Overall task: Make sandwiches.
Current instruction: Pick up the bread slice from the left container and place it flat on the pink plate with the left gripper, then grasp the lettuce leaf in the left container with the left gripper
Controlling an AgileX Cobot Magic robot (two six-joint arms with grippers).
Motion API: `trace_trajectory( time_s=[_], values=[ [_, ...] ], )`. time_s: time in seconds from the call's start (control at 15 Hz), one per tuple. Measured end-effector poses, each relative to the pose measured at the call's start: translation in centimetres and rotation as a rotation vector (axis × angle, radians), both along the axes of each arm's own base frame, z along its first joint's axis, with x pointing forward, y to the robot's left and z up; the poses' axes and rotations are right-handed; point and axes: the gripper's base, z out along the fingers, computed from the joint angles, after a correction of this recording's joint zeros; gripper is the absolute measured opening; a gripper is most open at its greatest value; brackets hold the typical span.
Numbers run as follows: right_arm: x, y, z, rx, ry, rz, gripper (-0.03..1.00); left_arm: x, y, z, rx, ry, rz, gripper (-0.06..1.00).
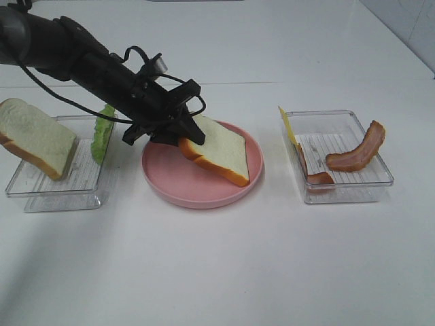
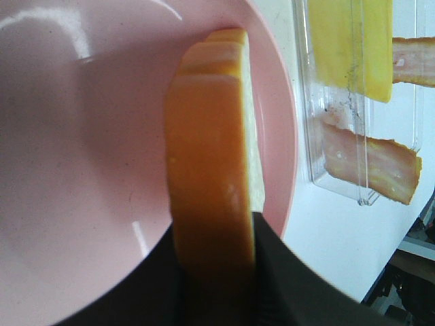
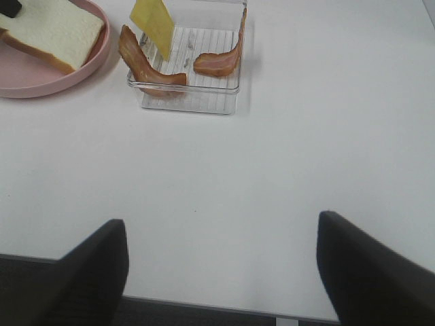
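Observation:
A white bread slice [image 1: 221,151] with orange-brown crust leans over the pink plate [image 1: 197,191], its lower right edge down at the plate's rim. My left gripper [image 1: 186,140] is shut on the slice's raised left end. The left wrist view shows the crust [image 2: 211,176] running out from between the black fingers [image 2: 285,278] above the plate [image 2: 68,149]. A second bread slice [image 1: 37,136] and a green lettuce leaf [image 1: 103,132] stand in the left tray [image 1: 61,189]. My right gripper [image 3: 221,265] hangs open over bare table, outside the exterior high view.
The clear right tray [image 1: 350,197] holds bacon strips [image 1: 357,151] and an upright yellow cheese square [image 1: 288,125]. The right wrist view shows that tray [image 3: 187,102], its bacon [image 3: 146,64] and cheese [image 3: 153,24] beside the plate [image 3: 41,80]. White tabletop surrounds everything.

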Motion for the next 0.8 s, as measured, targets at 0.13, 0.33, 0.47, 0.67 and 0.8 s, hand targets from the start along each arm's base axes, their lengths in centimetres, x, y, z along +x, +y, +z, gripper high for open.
trace_trajectory(
  time_s=[0.13, 0.33, 0.47, 0.67, 0.8],
  values=[
    [0.0, 0.0, 0.0, 0.000, 0.000, 0.000, 0.75, 0.0, 0.0, 0.0, -0.001, 0.003, -0.003, 0.21],
    [0.0, 0.0, 0.0, 0.000, 0.000, 0.000, 0.75, -0.3, 0.1, 0.0, 0.016, 0.022, -0.018, 0.68],
    [0.0, 0.0, 0.0, 0.000, 0.000, 0.000, 0.75, -0.4, 0.5, 0.4, 0.076, 0.018, -0.029, 0.74],
    [0.0, 0.0, 0.0, 0.000, 0.000, 0.000, 0.75, -1.0, 2.0, 3.1, 0.255, -0.004, -0.043, 0.76],
    [0.0, 0.0, 0.0, 0.000, 0.000, 0.000, 0.75, -1.7, 3.1, 5.9, 0.356, -0.035, -0.054, 0.76]
  ],
)
